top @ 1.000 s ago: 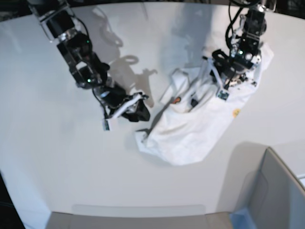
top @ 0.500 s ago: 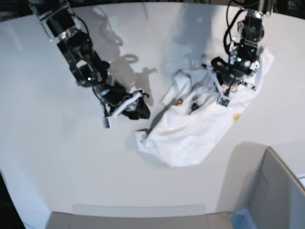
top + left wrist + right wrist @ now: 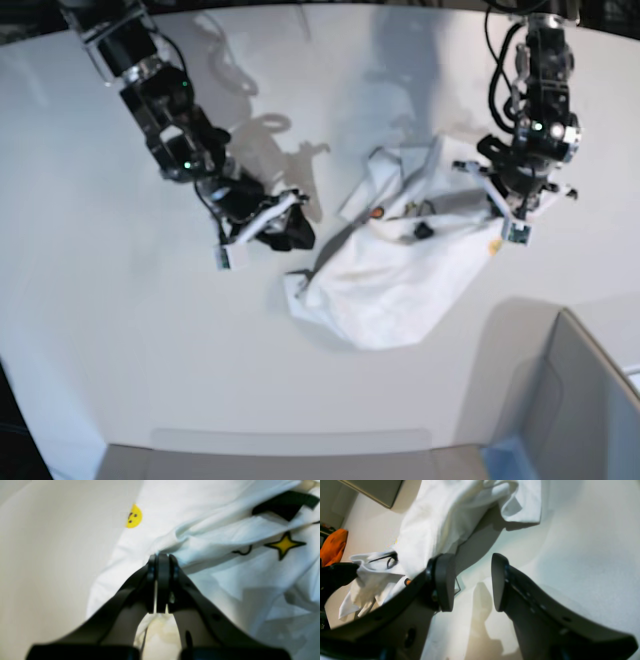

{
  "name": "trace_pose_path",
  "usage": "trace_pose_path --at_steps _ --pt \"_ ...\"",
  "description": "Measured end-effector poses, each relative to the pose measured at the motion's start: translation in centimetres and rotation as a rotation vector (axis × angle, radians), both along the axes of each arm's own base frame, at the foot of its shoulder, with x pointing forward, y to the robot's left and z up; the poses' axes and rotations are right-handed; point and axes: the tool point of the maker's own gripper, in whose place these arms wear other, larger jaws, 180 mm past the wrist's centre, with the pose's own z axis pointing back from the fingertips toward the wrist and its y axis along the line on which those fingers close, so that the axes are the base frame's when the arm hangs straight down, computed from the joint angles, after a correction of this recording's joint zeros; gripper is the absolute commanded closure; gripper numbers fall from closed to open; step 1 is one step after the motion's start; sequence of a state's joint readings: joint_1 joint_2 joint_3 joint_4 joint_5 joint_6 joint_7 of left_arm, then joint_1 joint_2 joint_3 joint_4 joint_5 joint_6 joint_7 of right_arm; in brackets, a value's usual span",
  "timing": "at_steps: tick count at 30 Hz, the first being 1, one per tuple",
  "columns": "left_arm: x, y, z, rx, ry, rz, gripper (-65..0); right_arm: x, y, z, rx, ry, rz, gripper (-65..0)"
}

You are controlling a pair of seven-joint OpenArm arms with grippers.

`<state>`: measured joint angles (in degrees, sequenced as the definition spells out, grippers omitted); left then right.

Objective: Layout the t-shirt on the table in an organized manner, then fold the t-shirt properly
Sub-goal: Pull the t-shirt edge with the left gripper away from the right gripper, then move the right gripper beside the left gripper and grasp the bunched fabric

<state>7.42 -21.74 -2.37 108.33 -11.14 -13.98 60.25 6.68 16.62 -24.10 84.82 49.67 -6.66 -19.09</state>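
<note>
- Lying crumpled on the table (image 3: 110, 330), the t-shirt (image 3: 400, 275) is bunched into an uneven heap a little right of centre in the base view, with folds overlapping and its printed side only partly showing.
- Pinching a ridge of white fabric, the left gripper (image 3: 161, 560) is clenched tight on the t-shirt near its edge; in the left wrist view a yellow smiley (image 3: 134, 516) and a yellow star (image 3: 284, 544) are showing on the cloth around the grasp, and a black tag (image 3: 285, 503) is sitting at the upper right.
- Hovering over bare table beside the heap's near corner, the right gripper (image 3: 472, 582) is standing released, with nothing between its jaws; the cloth is lying just beside one fingertip, and I cannot tell whether it is touching.
- Judging progress: the laying-out is only beginning. No sleeve, hem or collar is spread flat, and no fold is made.
- Remaining, as I judge it: getting a second grasp on the cloth, drawing the shirt out flat and squared, then folding it in an orderly way.
- A grey box (image 3: 585, 410) is sitting at the lower right, clear of the shirt.
</note>
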Motion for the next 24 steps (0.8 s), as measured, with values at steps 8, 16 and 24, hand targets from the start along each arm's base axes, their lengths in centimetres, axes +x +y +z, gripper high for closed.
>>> trace_pose_path --at_steps 8,16,24 --pt "0.9 -0.5 3.7 0.011 -0.109 -0.019 0.0 -0.6 1.2 2.1 0.034 -0.046 0.028 -24.5" --pt "0.9 -0.8 4.2 0.012 -0.121 -0.029 0.0 -5.5 7.0 3.9 0.104 -0.061 0.204 -24.5" --pt "0.3 -0.8 3.8 0.018 -0.077 -0.023 0.0 -7.4 13.0 4.3 0.288 0.057 0.239 -24.5"
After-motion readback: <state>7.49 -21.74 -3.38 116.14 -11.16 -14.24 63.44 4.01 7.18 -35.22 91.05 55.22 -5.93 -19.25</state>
